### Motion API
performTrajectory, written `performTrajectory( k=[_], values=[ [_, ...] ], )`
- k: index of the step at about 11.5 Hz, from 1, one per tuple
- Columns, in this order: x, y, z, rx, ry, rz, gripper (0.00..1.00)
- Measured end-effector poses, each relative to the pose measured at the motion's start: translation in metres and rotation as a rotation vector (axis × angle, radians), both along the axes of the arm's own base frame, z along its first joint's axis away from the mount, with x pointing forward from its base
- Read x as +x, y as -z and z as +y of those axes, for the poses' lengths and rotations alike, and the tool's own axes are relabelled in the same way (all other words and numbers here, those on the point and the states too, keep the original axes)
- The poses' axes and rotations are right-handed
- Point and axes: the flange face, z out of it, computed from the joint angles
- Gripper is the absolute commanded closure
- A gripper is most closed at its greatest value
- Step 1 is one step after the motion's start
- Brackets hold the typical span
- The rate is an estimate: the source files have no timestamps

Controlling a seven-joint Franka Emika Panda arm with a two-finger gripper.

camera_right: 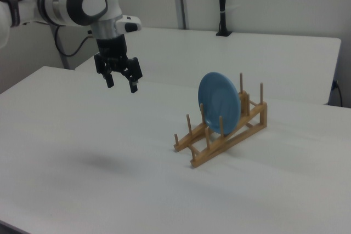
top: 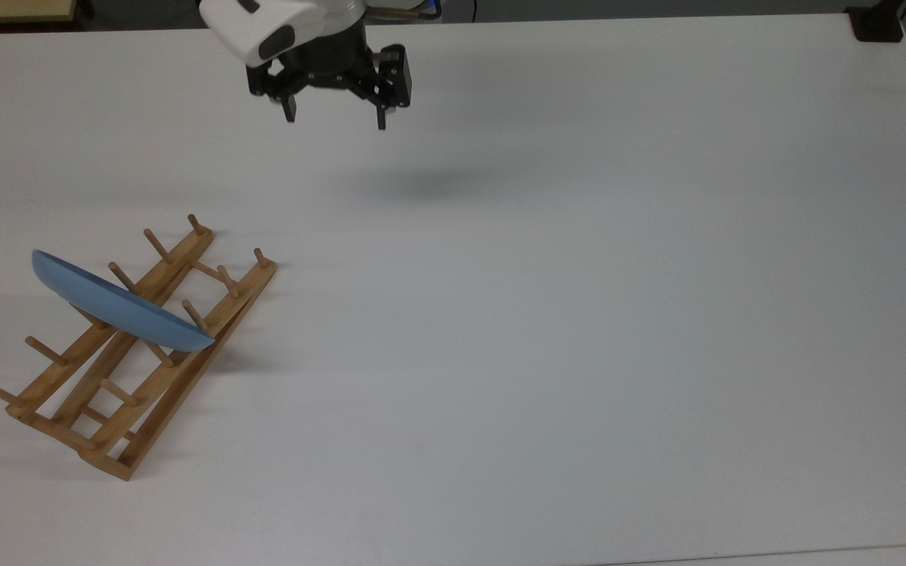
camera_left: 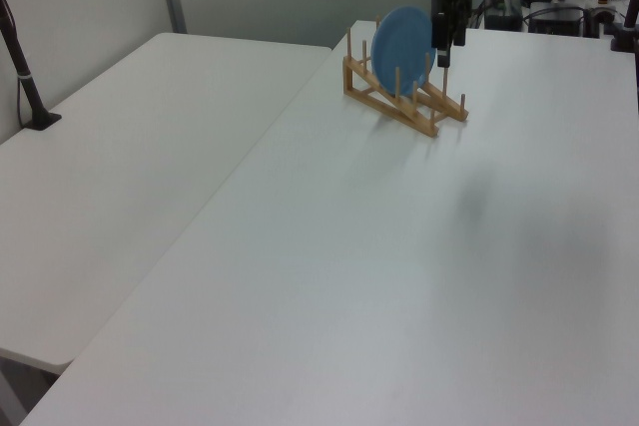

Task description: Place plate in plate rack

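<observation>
One plate [camera_right: 219, 102], round, plain glossy light blue, raised rim; upright on edge between pegs of bamboo plate rack [camera_right: 226, 132], midway along rails. Rack near white table's [top: 579, 314] edge at the top view's left. Gripper [top: 333, 111] raised over table, well apart from rack, fingers spread, empty.

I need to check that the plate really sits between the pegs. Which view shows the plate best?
The right view: the plate stands on edge, its round face showing, between the plate rack's pegs. The top view gives only a thin blue sliver. In the left view the gripper overlaps its edge.
</observation>
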Motion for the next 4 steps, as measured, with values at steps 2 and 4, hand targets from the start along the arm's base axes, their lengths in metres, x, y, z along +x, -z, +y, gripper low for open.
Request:
performTrajectory(
  k=[2,4],
  values=[
    [-0.0046,-0.0107,-0.0032,-0.002,0.076,-0.016,0.0],
    [-0.0067,-0.012,-0.0054,-0.002,0.113,-0.019,0.0]
  ],
)
